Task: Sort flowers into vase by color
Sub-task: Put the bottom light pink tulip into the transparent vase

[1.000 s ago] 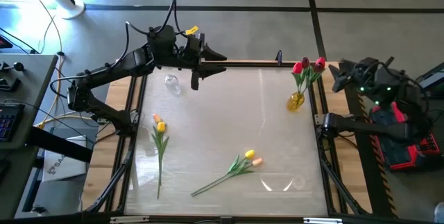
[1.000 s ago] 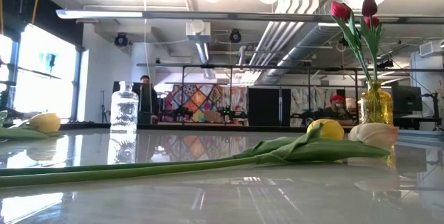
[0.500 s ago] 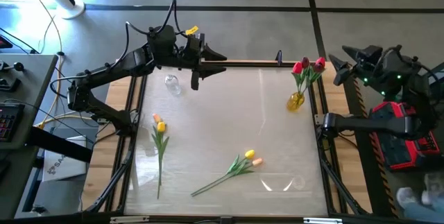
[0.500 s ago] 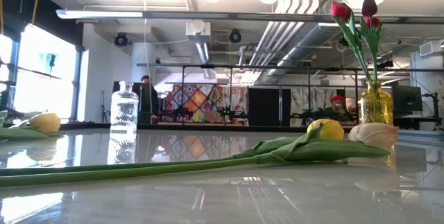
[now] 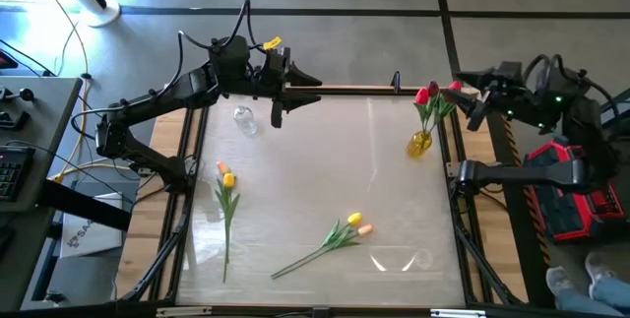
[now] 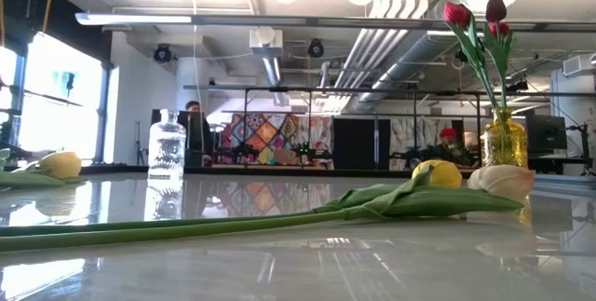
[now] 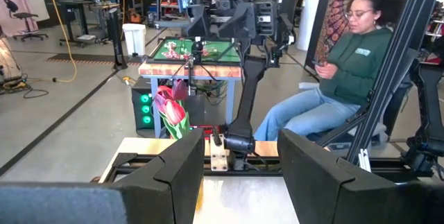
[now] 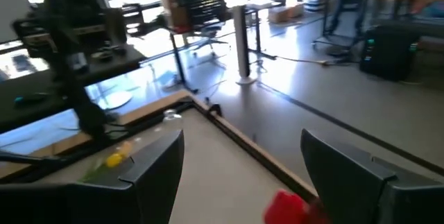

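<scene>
Red tulips stand upright in a small yellow vase at the upper right of the white table in the high view; the low view shows their heads rising at the right of the frame above the amber glass. A yellow-headed tulip lies flat at the table's left, its stem running toward the lower edge. A second stem with yellow and pale orange heads lies at lower centre, filling the foreground of the low view. A clear glass bottle stands empty at the upper left, well apart from the vase.

The left gripper hangs over the table's upper edge just right of the bottle, its fingers spread apart and holding nothing. The right gripper sits at the upper right beside the red tulip heads, fingers likewise apart and empty. A seated person appears beyond the table in the left wrist view.
</scene>
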`<state>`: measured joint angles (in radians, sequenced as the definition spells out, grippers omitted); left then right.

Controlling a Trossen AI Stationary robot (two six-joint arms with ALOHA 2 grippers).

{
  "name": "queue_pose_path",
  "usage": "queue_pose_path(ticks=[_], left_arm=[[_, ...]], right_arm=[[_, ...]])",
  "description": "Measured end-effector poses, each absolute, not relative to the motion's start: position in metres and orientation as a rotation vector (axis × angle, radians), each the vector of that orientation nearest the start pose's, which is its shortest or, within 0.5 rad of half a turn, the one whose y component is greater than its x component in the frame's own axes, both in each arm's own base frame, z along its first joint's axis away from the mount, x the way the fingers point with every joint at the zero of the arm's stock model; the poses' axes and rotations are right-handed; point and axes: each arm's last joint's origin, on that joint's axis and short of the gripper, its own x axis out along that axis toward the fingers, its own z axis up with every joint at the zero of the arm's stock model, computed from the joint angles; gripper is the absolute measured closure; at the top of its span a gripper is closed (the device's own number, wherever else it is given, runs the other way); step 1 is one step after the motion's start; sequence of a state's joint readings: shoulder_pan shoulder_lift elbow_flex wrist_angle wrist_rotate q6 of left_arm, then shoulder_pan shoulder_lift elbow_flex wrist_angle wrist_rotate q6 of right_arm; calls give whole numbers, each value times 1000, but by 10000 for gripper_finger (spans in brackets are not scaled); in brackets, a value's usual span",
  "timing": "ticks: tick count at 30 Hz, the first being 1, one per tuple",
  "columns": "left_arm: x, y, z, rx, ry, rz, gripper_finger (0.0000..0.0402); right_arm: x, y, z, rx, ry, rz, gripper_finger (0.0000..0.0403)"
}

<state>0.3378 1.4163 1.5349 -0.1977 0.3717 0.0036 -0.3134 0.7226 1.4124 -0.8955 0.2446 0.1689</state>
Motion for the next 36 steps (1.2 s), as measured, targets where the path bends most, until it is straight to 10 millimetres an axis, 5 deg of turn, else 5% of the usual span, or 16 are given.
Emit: queue_pose_path(ticks=[11, 19, 36], left_arm=[[296, 93, 445, -24, 74, -34, 229], [296, 93, 445, -24, 75, -34, 229], [296, 93, 445, -24, 75, -34, 229]], right_arm=[[106, -32, 461, 245, 185, -411, 124], [131, -29, 457, 242, 204, -482, 124], [221, -43, 442, 305, 172, -509, 124]])
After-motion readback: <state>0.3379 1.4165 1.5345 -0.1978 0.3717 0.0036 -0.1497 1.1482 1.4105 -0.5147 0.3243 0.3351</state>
